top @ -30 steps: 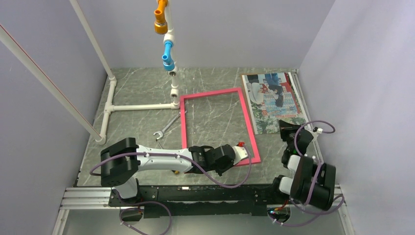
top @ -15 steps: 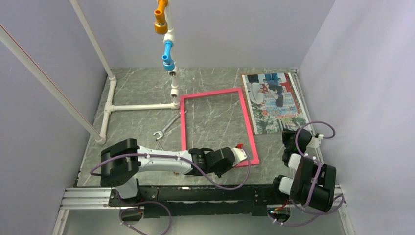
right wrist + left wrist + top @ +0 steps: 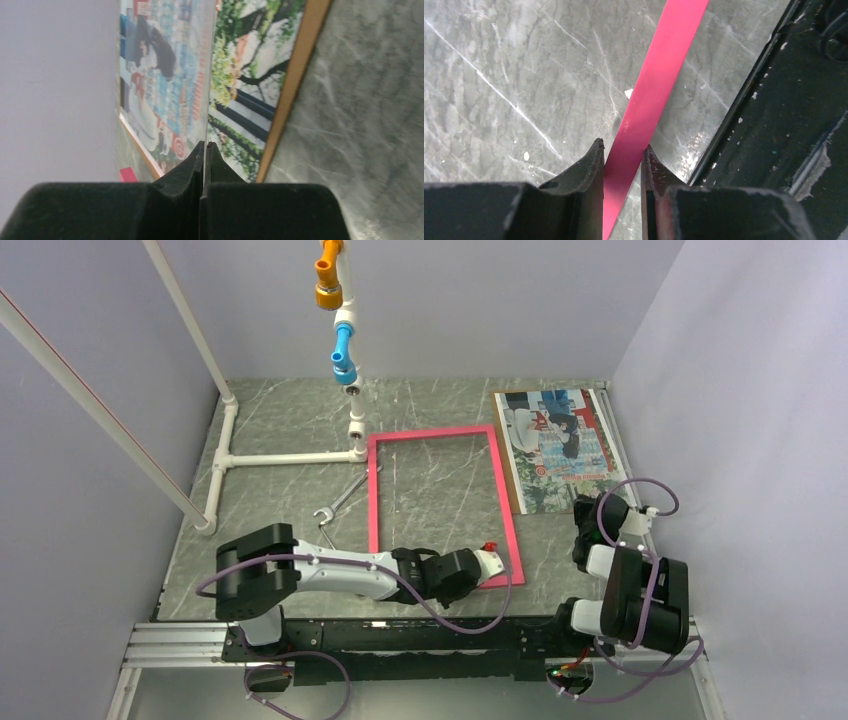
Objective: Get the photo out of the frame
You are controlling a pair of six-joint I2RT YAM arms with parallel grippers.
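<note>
The pink frame (image 3: 431, 432) lies flat mid-table with the bare table showing through its opening. My left gripper (image 3: 490, 560) is at the middle of its near side, jaws closed on the frame's thin pink bar (image 3: 659, 85), which runs up between the fingertips (image 3: 621, 146). To the right, close to the wall, the colourful photo (image 3: 560, 445) lies on a brown backing board (image 3: 295, 75). My right gripper (image 3: 588, 510) is at the photo's near edge. Its jaws (image 3: 205, 145) are pressed together on what looks like a thin clear sheet seen edge-on over the photo (image 3: 150, 85).
A white pipe structure (image 3: 290, 457) stands at the back left, with orange (image 3: 328, 285) and blue (image 3: 343, 348) fittings hanging above. A metal wrench (image 3: 340, 502) lies just left of the frame. The black base rail (image 3: 794, 125) borders the table's near edge. Walls close in on both sides.
My right gripper has lowered slightly, still at the photo's near right corner. The left gripper has shifted the frame's near end slightly left and nearer.
</note>
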